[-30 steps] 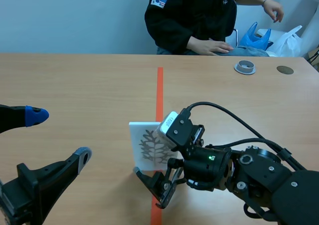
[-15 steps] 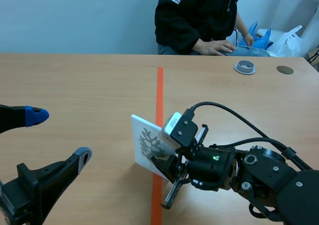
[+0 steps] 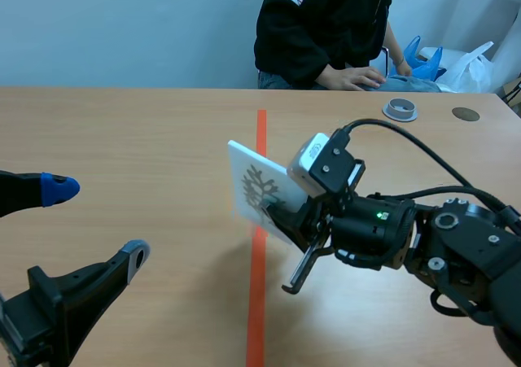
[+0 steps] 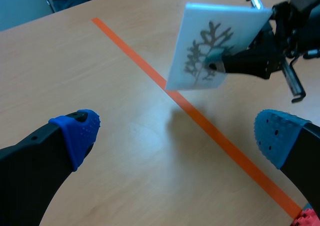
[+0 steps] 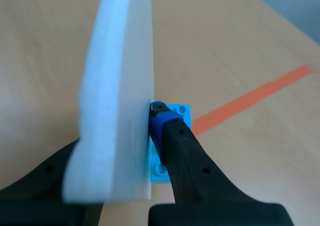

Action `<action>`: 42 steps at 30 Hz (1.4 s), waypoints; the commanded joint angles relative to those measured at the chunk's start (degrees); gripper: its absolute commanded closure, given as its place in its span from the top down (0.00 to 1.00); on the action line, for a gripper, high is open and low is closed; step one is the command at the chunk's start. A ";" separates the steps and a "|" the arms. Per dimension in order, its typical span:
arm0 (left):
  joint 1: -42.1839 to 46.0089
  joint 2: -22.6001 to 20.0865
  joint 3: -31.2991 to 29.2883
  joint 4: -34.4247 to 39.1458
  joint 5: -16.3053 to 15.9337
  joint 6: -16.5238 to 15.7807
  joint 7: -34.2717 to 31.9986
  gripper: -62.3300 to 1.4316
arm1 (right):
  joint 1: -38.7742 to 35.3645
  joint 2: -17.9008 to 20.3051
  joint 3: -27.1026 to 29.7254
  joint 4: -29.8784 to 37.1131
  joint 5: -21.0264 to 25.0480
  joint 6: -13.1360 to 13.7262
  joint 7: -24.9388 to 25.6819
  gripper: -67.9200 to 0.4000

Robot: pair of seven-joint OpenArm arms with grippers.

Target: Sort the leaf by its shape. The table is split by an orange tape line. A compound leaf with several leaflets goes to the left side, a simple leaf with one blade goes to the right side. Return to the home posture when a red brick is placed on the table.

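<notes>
A white foam card [image 3: 256, 190] printed with a dark, many-branched leaf hangs tilted above the table, over the orange tape line [image 3: 260, 139]. My right gripper [image 3: 273, 212] is shut on the card's lower edge. In the right wrist view the card [image 5: 117, 110] stands edge-on between my fingers, with one blue pad [image 5: 167, 136] pressed against its side. From the left wrist view the card [image 4: 215, 48] and its leaf face me, well ahead of my left gripper [image 4: 180, 136]. That left gripper [image 3: 96, 222] stands open and holds nothing, low at the table's left side.
A person in black sits across the table with a hand [image 3: 350, 77] resting at its far edge. A grey ring [image 3: 400, 109] and a dark round spot [image 3: 466, 114] lie at the far right. Blue and white bags [image 3: 444, 62] sit behind the table.
My right gripper closed on the card and lifted it off the table, carrying it up and slightly away. The left arm stayed still. The person shifted in the seat.
</notes>
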 commanded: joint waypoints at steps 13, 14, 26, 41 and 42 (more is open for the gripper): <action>0.13 0.13 -0.26 0.98 -0.50 -0.17 0.52 1.00 | -14.47 3.48 27.89 12.61 17.73 4.24 -7.58 0.03; 0.13 0.13 -0.26 0.98 -0.50 -0.26 0.52 1.00 | -14.99 3.48 30.12 12.61 19.61 4.24 -8.57 0.03; 0.13 0.13 -0.26 1.01 -0.52 -0.59 0.83 1.00 | -13.31 4.11 45.18 6.71 29.14 -0.79 -18.05 0.03; 0.11 0.11 -0.26 1.01 -0.52 -0.59 0.83 1.00 | 4.33 4.09 42.21 -17.68 27.54 -1.81 -15.34 0.03; 0.11 0.11 -0.26 1.01 -0.52 -0.59 0.83 1.00 | 5.31 4.07 41.31 -19.12 27.15 -2.64 -14.64 0.03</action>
